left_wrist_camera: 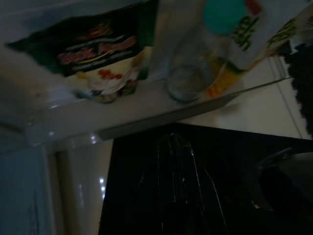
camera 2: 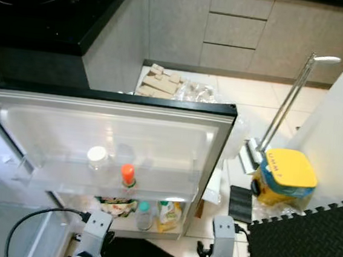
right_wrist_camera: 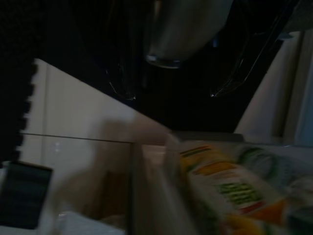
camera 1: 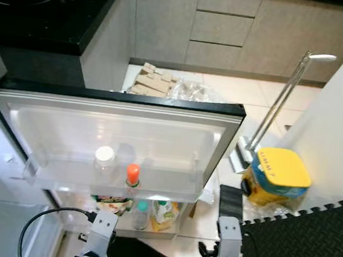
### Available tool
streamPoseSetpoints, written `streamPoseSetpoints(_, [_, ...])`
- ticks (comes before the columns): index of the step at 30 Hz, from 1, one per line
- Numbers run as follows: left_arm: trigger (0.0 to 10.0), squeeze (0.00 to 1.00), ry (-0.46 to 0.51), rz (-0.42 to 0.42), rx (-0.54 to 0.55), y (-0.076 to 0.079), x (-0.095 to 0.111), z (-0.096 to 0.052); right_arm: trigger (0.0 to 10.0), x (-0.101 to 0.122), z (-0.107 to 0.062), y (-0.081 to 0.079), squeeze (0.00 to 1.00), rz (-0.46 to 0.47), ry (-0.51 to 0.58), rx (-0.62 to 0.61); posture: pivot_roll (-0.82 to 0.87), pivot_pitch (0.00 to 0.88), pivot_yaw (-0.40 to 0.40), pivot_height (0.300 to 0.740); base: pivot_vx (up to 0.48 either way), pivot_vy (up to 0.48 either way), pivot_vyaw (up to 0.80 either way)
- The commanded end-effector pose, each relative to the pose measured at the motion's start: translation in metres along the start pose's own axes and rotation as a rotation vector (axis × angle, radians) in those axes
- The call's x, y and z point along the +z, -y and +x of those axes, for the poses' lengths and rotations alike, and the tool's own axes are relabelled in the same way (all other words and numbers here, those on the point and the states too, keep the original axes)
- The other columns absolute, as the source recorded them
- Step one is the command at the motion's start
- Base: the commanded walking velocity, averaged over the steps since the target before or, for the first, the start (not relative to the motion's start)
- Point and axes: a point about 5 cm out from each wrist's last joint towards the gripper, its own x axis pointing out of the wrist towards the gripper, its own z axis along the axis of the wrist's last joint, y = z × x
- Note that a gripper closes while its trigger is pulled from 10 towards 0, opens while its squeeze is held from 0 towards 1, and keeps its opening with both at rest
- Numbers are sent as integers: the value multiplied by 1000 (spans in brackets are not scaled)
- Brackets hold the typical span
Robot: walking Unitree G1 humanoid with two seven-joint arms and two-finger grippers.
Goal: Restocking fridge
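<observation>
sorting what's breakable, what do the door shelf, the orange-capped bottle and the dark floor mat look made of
Door shelf: seems clear, glossy plastic; the items behind show through its front and it catches highlights.
Orange-capped bottle: orange cap looks like plastic; the body is hidden behind the shelf front, so plastic or glass is open.
Floor mat: looks like matte black foam, with a toothed, interlocking edge.

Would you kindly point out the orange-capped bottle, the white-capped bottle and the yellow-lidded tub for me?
orange-capped bottle [camera 1: 132,173], left eye view, on its orange cap.
white-capped bottle [camera 1: 104,154], left eye view, on its white cap.
yellow-lidded tub [camera 1: 283,166], left eye view, on the yellow lid.
</observation>
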Motion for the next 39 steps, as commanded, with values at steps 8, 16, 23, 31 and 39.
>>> streamPoseSetpoints(8, [10000, 0, -12, -4, -3, -3, -4, -2, 10000, -7, -3, 3, 0, 15, -29, -22, -115, 100, 6, 740, 0, 0, 0])
streamPoseSetpoints(16, [10000, 0, -13, -4, -5, -4, -4, -3, 10000, -9, -3, 2, 0, 22, -35, -22, -111, 105, 7, 740, -156, 0, 0])
streamPoseSetpoints(23, [10000, 0, -16, -7, -7, -3, -6, -4, 10000, -10, -3, 2, 0, 18, -38, -22, -114, 107, 5, 740, -259, 0, 0])
streamPoseSetpoints(31, [10000, 0, -19, -10, -11, -1, -6, -3, 10000, -10, -3, 3, 0, 13, -40, -23, -117, 104, 3, 740, -292, 0, 0])
streamPoseSetpoints(39, [10000, 0, -22, -13, -10, 0, -6, -3, 10000, -10, -3, 3, 0, 7, -43, -21, -118, 95, 1, 740, -310, 0, 0])
